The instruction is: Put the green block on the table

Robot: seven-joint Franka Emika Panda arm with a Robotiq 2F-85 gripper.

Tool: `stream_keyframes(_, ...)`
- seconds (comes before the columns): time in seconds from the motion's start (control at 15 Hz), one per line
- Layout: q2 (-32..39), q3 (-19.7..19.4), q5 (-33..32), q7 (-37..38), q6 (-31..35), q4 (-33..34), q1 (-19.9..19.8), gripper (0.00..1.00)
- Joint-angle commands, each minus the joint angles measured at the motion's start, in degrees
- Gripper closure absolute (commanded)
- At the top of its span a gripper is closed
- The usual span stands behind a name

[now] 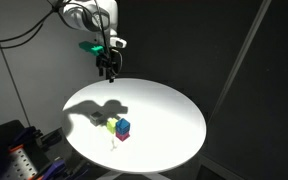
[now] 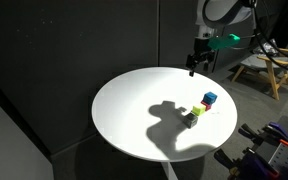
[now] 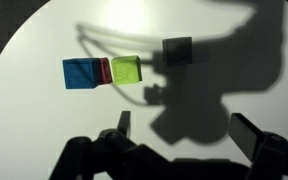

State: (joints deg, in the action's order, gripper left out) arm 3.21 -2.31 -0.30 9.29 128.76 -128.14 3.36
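Note:
The green block (image 3: 126, 69) is a small lime cube on the round white table (image 3: 34, 125), next to a blue cube (image 3: 81, 73); a thin magenta edge (image 3: 107, 71) shows between them. A grey cube (image 3: 177, 49) lies apart on its other side, in the arm's shadow. The green block also shows in both exterior views (image 1: 114, 126) (image 2: 200, 109). My gripper (image 3: 186, 130) is open and empty. It hangs high above the table's far edge in both exterior views (image 1: 108, 68) (image 2: 194, 68), well away from the blocks.
The blue cube (image 1: 124, 125) (image 2: 210, 99) and the grey cube (image 2: 190, 118) cluster well inside the table's edge (image 1: 164, 110) (image 2: 134, 110). Dark curtains surround the table. A wooden armchair (image 2: 269, 70) and cabling stand beyond it.

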Motion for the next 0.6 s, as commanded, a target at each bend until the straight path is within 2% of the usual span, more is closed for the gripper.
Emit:
stream_keyframes(0.0, -4.5, 1.1, 2.9, -2.0, -1.7, -1.8, -1.2, 0.00)
stream_keyframes(0.27, -7.6, 1.3, 3.5, -2.0, -3.0, -2.5, -1.2, 0.00)
stream_keyframes(0.53, -10.2, 1.2, 2.6, -1.6, -7.1, -2.6, -1.5, 0.00)
